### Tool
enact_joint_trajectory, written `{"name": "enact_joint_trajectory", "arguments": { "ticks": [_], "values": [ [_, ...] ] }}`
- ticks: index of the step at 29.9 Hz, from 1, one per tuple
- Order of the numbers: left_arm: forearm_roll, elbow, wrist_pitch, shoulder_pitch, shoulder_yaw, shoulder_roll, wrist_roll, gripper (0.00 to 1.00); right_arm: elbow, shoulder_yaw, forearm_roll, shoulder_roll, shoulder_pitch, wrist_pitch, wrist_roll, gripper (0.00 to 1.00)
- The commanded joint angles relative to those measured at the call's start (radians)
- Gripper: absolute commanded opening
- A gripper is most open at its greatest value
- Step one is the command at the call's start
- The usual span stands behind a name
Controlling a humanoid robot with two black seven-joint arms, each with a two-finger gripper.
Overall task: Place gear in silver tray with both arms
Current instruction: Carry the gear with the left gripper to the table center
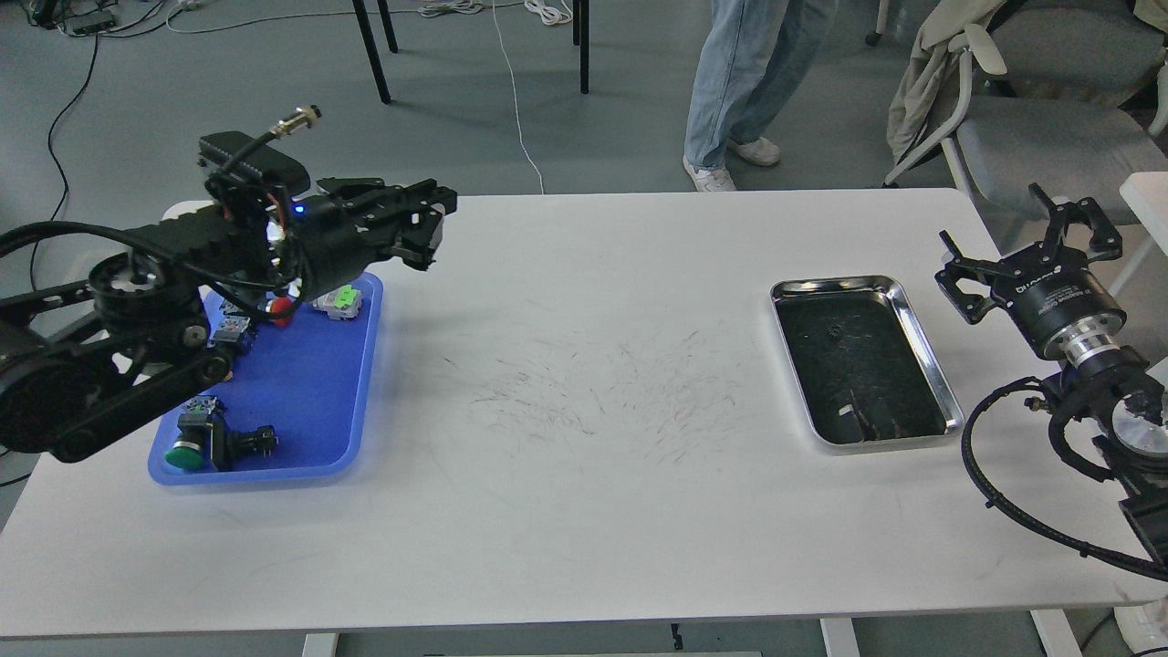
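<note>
The silver tray (835, 285) lies on the right part of the white table, its dark floor holding only small specks and reflections. My right gripper (1029, 245) hovers just right of the tray with its fingers spread open and empty. My left gripper (429, 224) is raised above the table, just beyond the far right corner of the blue plastic tray (301, 401). Its dark fingers lie close together, and I cannot tell whether they hold anything. I cannot make out a gear anywhere.
The blue tray holds a red button (279, 311), a grey part with a green top (336, 299) and a green button on a black body (196, 447). A person's legs (748, 82) stand behind the table. A grey chair (1049, 137) stands at the back right.
</note>
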Motion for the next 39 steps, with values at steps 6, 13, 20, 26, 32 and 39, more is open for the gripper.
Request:
{"name": "enact_joint_trajectory", "arguments": {
  "ticks": [6, 13, 20, 26, 32, 39],
  "values": [
    [0.023, 0.151, -0.006, 0.003, 0.011, -0.417, 0.059, 0.08, 0.002, 0.005, 0.0, -0.001, 0.004, 0.0, 0.0, 0.96],
    [0.051, 0.231, 0.002, 0.049, 0.109, -0.624, 0.056, 0.08, 0.011, 0.0, 0.0, -0.018, 0.002, 0.0, -0.006, 0.96],
    [0.15, 0.338, 0.003, 0.161, 0.12, -0.649, 0.036, 0.08, 0.017, 0.005, 0.0, -0.019, 0.004, 0.0, -0.005, 0.96],
    [0.163, 0.378, 0.005, 0.179, 0.112, -0.649, 0.031, 0.08, 0.028, 0.008, 0.0, -0.019, 0.002, 0.0, -0.003, 0.96],
    [0.158, 0.36, 0.014, 0.184, 0.109, -0.649, 0.031, 0.1, 0.028, 0.005, 0.0, -0.018, 0.002, 0.0, -0.001, 0.96],
    [0.152, 0.354, 0.018, 0.192, 0.109, -0.649, 0.031, 0.17, 0.03, 0.002, 0.0, -0.012, 0.005, 0.0, -0.001, 0.96]
  ]
}}
